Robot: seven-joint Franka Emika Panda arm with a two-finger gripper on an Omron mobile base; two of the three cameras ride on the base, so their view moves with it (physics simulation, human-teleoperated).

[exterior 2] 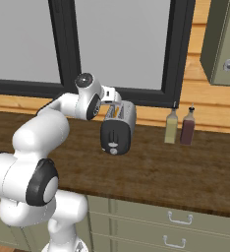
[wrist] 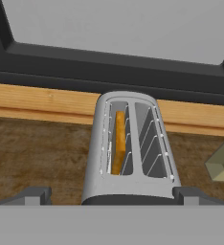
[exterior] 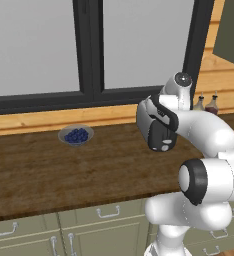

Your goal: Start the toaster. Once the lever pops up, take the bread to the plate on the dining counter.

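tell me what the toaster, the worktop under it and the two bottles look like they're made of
Toaster: looks like brushed metal, a silvery grey shell with soft highlights; its front end is darker, possibly plastic.
Worktop: dark brown wood with visible grain, matte.
Bottles: the pale one and the dark reddish one could be glass or plastic; the render leaves that open.

- toaster (wrist: 129, 148): silver, two slots, on the dark wood worktop under the window
- bread (wrist: 118, 141): tan-yellow slice standing on edge in its left slot
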